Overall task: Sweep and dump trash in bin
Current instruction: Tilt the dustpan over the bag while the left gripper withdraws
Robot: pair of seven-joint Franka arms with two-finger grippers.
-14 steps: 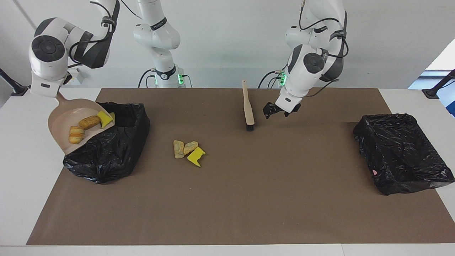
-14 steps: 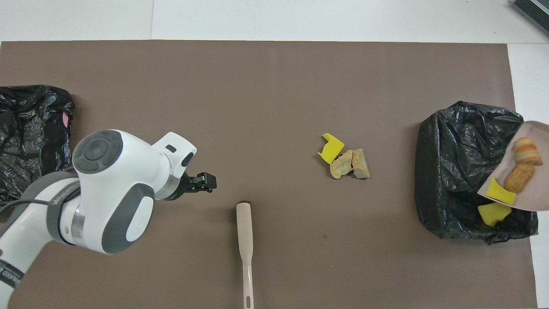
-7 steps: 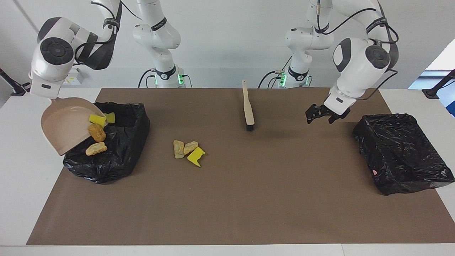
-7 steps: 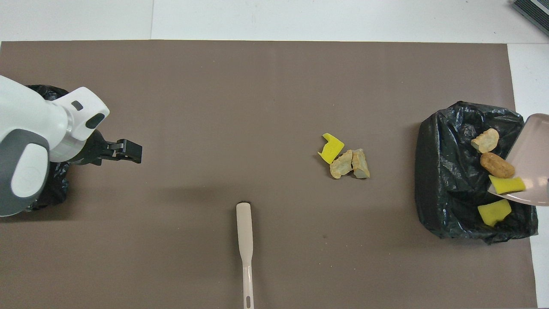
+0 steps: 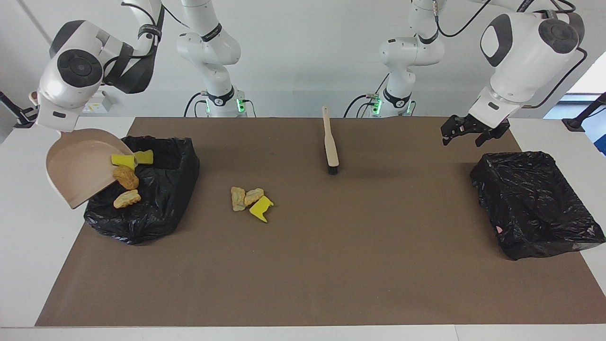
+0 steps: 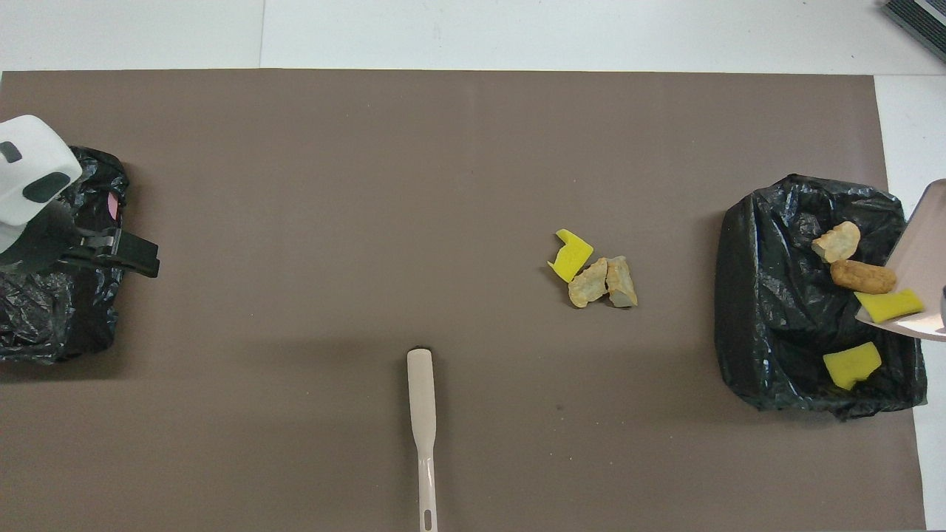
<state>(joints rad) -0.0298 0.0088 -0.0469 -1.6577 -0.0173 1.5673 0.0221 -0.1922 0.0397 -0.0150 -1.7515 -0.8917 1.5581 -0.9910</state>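
Note:
My right gripper [image 5: 60,129] is shut on the handle of the beige dustpan [image 5: 78,168], which is held tilted over the black-lined bin [image 5: 156,208] at the right arm's end. A yellow chunk [image 5: 122,160] and a brown lump [image 5: 126,177] sit at the pan's lip. A tan lump [image 5: 127,199] and another yellow chunk [image 5: 145,156] lie in the bin. A small pile of trash [image 5: 251,199], two tan lumps and a yellow chunk, lies on the mat; it also shows in the overhead view [image 6: 593,270]. My left gripper [image 5: 468,131] is open and empty in the air.
The beige brush [image 5: 330,142] lies on the brown mat [image 5: 331,265], nearer to the robots than the pile. A second black-lined bin [image 5: 535,203] stands at the left arm's end, and the left gripper [image 6: 137,258] hangs over its edge.
The dustpan tipped steeper and the tan lump slid from it into the bin. My left gripper swung away from beside the brush toward the left arm's end and rose.

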